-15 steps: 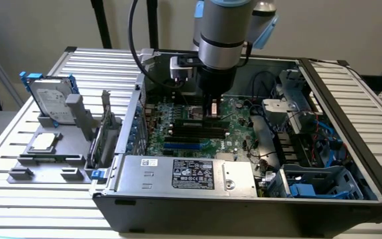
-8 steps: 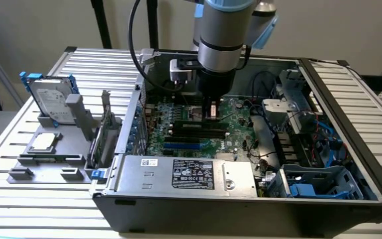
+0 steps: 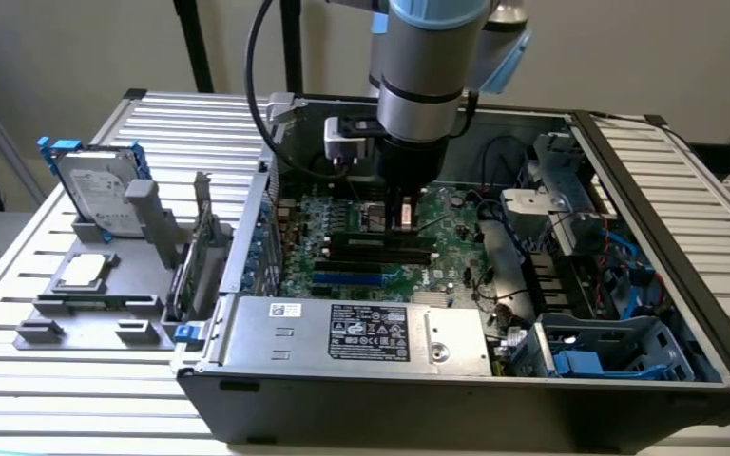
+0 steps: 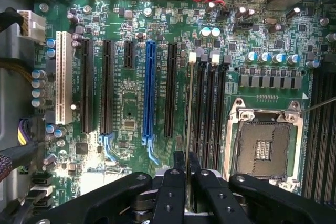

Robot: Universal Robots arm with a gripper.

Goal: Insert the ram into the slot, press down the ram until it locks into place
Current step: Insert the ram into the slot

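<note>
Green and thin, the ram (image 4: 189, 108) shows edge-on in the wrist view. It stands on its long edge and runs along the slot (image 4: 193, 85) — the one of the parallel black memory sockets nearest the long blue socket (image 4: 149, 93). The gripper (image 4: 187, 157) has its two black fingers (image 4: 179, 174) set against either face of the stick, pinching it between them. I cannot tell whether the ram's lower edge is fully down in the slot; the slot's pale end clip (image 4: 192, 56) lies right at the stick's far end. Beyond the memory sockets is the square processor socket (image 4: 262, 145) on the motherboard (image 4: 131, 103). In the exterior view the arm reaches straight down into the open computer case (image 3: 467, 404), fingertips low over the board — a hard drive (image 3: 96, 190) stands on the slatted table (image 3: 35, 399) at the exterior view's left
</note>
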